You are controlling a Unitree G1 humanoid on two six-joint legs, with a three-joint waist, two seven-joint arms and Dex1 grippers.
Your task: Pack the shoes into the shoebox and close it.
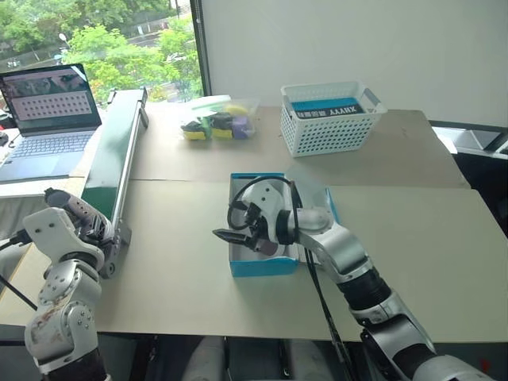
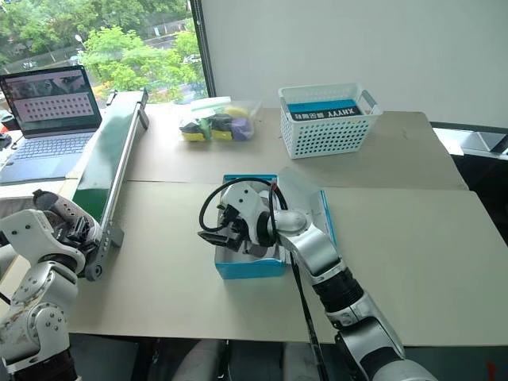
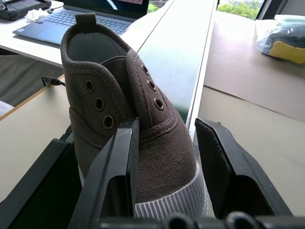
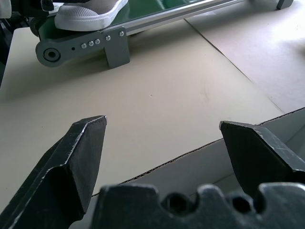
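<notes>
1. I am closing my left gripper (image 3: 164, 157) on one shoe (image 3: 128, 124), one finger over the front upper below the eyelets and the other outside along its flank, so I judge the canvas upper is pinched between them for a lift.
2. That shoe is sitting at the near end of the green conveyor (image 1: 119, 151), at about nine o'clock from the box, its white toe (image 4: 88, 16) showing over the roller bracket. I am counting two shoes; the second one is in the shoebox.
3. I am holding my right gripper (image 4: 162, 143) with its fingers spread wide and empty, hovering over the near left corner of the shoebox (image 1: 262, 266), probably to steady or receive there.
4. The one shoebox is lying open at table centre, blue outside, white inside; the second shoe is in it beneath my right gripper.
5. Farther out, at twelve o'clock, one bag of coloured items (image 1: 218, 119) and, at one o'clock, one white lattice basket (image 1: 329, 119) are standing; one laptop (image 1: 48, 119) is sitting open at ten.
</notes>
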